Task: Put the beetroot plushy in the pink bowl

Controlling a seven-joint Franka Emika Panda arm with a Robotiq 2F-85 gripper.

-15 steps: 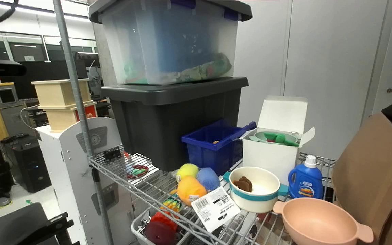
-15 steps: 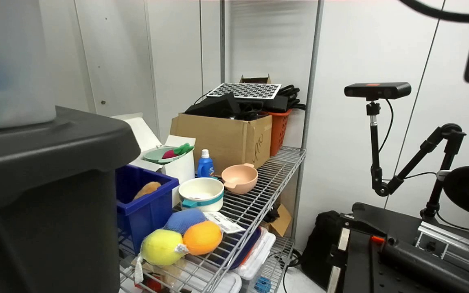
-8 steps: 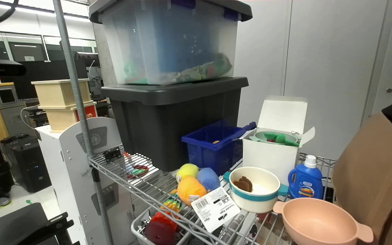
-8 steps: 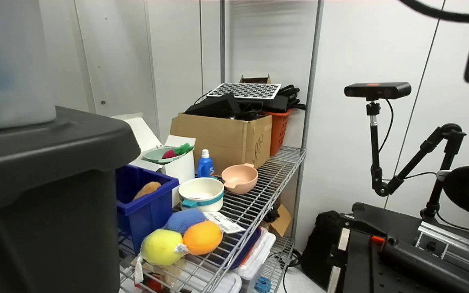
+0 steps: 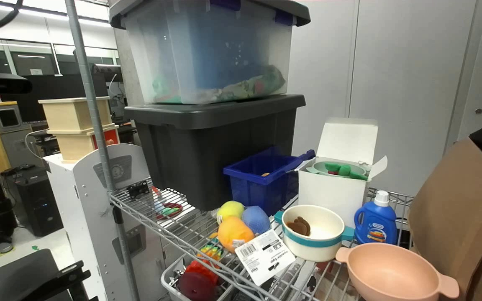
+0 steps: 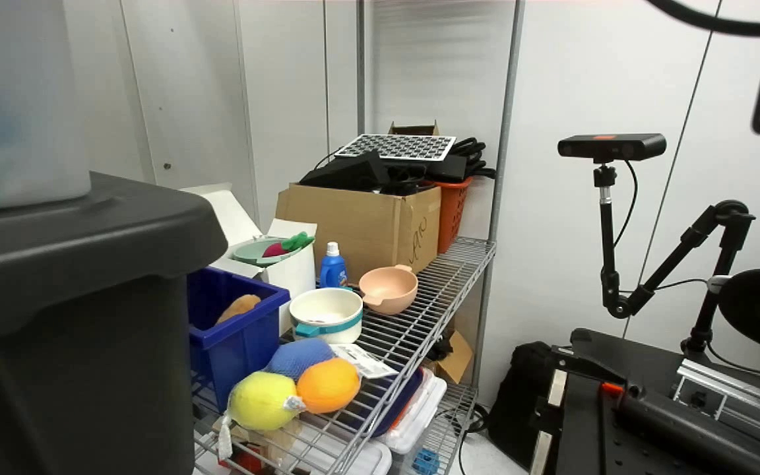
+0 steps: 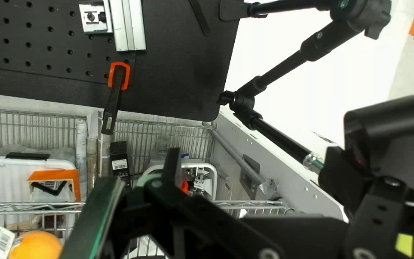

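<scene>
The wrist view shows the gripper (image 7: 140, 172) with its fingers (image 7: 97, 216) released, standing apart; one of them runs off the bottom edge. An orange ball (image 7: 36, 246) is cut off low in the corner there. In both exterior views the toy beet (image 6: 274, 250) sits in a green bowl (image 6: 248, 251) inside an open white box (image 6: 301, 272), its leaves (image 5: 343, 170) covering much of the round body. The pink bowl (image 5: 396, 267) is cut off along its base in an exterior view. A brown thing (image 5: 299, 226) in the white bowl (image 5: 313, 251) is hard to make out, and the blue bin (image 6: 241, 353) hides part of a tan thing (image 6: 240, 306).
</scene>
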